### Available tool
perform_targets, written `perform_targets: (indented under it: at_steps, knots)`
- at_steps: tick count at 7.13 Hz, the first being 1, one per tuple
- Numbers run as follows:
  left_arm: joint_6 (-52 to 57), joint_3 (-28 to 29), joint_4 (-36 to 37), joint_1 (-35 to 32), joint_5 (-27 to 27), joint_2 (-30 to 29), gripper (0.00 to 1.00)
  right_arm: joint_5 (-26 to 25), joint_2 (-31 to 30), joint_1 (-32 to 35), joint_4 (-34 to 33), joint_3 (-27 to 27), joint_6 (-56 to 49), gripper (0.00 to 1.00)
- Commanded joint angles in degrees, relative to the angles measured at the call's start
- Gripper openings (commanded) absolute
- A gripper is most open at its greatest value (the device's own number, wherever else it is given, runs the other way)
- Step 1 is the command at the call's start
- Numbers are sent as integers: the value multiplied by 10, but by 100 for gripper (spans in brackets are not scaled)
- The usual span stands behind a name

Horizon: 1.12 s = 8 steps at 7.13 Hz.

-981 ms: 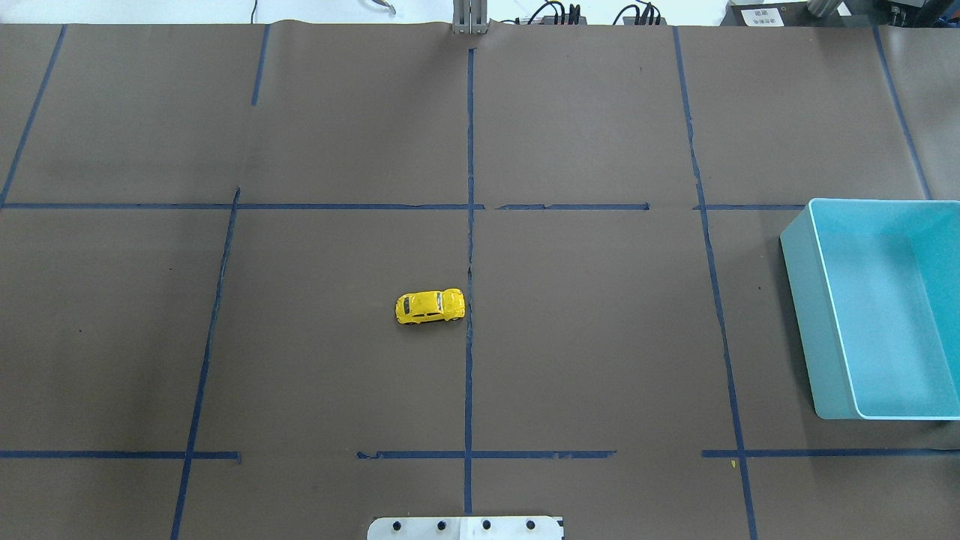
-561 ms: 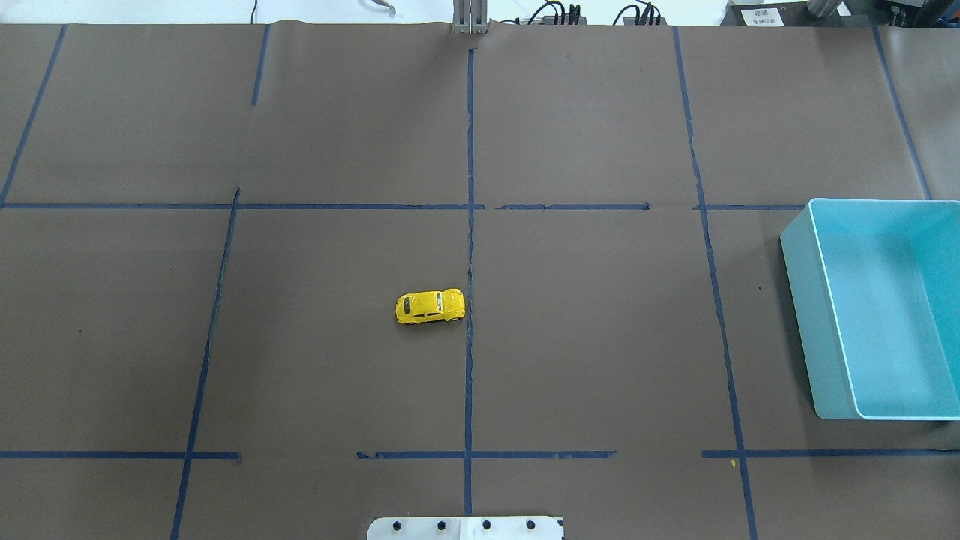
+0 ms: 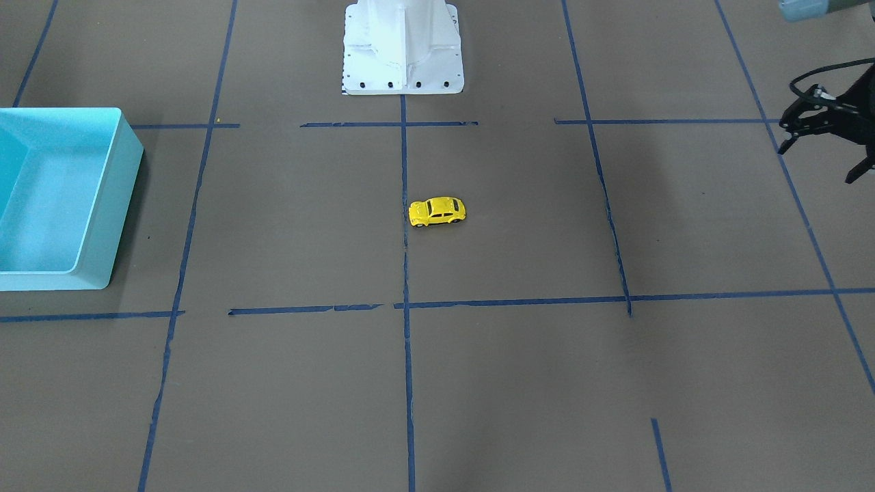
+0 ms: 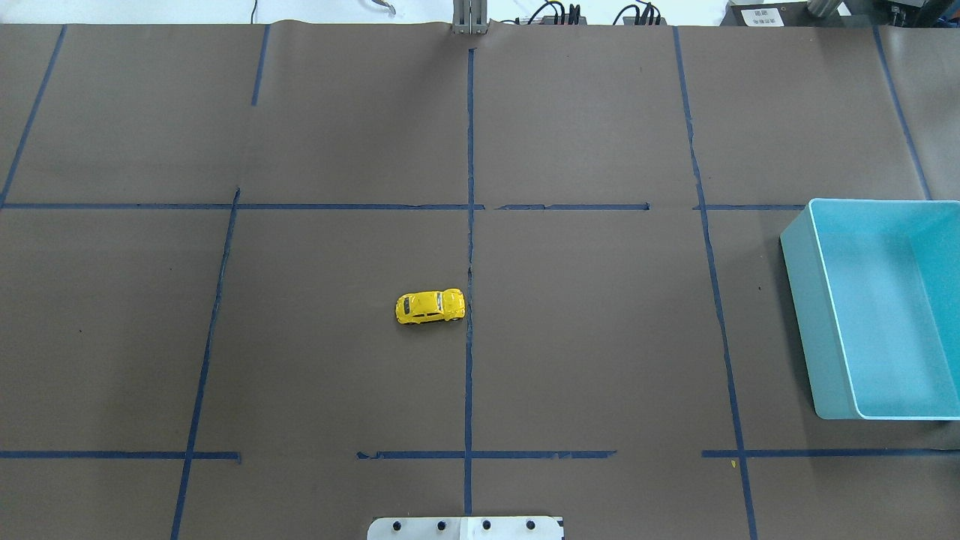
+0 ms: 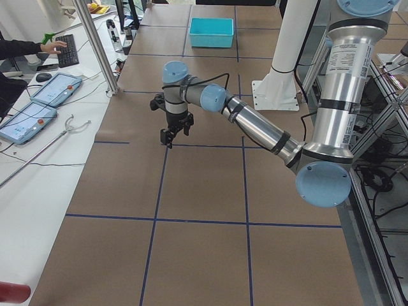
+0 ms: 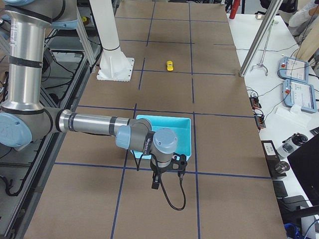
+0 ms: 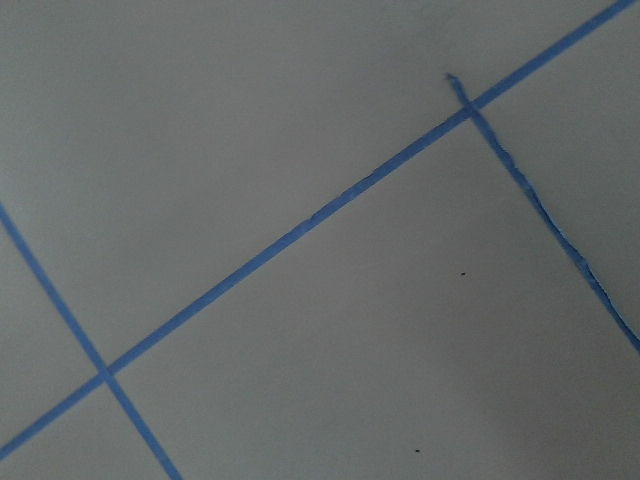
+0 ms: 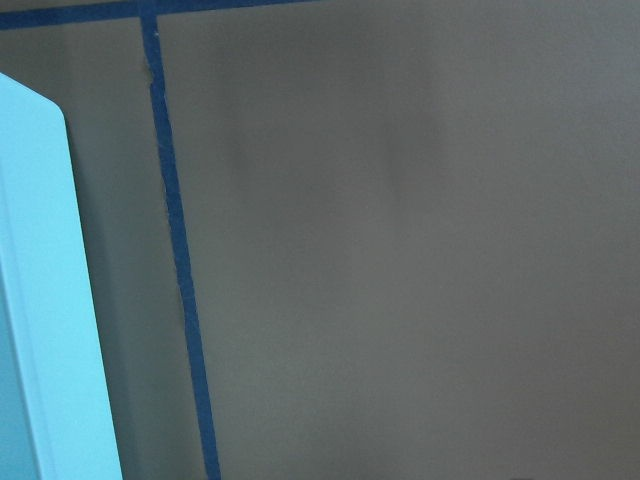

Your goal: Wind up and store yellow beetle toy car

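The yellow beetle toy car (image 4: pixel 430 307) stands on its wheels near the table's middle, just left of the centre tape line. It also shows in the front-facing view (image 3: pixel 437 211) and small in the exterior right view (image 6: pixel 169 65). My left gripper (image 3: pixel 817 162) hangs open and empty above the table, far out on my left side of the car; it also shows in the exterior left view (image 5: pixel 171 135). My right gripper (image 6: pixel 167 182) hovers beside the light blue bin (image 4: pixel 806 315), far from the car. It is open.
The light blue bin (image 3: pixel 117 205) sits empty at the table's right edge, and its corner shows in the right wrist view (image 8: pixel 35 300). Blue tape lines cross the brown table cover. The robot's white base (image 3: pixel 403 48) stands at the near edge.
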Motion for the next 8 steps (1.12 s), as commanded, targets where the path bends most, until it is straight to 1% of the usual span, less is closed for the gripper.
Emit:
perform_targets:
  at_steps: [1,2,3,4,5,6,7,8]
  knots:
    - [107,-15,1,102,56,-77,100,-1,-1,0,0,-1,0,100]
    - [112,-10,2,207,63,-91,100,-2,-1,0,0,-1,0,100]
    - [124,-11,2,243,104,-129,100,-2,-1,0,0,-2,0,100]
    - [206,-1,2,266,124,-161,100,-2,-1,0,0,-2,0,100]
    - [247,12,0,276,123,-175,100,-2,-1,0,0,-6,0,100]
    - [252,24,-9,299,121,-179,100,-2,-1,0,0,-9,0,100]
    - [248,58,-12,314,122,-220,100,-3,-1,0,1,-9,-2,100]
    - [242,106,-13,326,122,-272,100,-3,0,0,2,-9,-2,100]
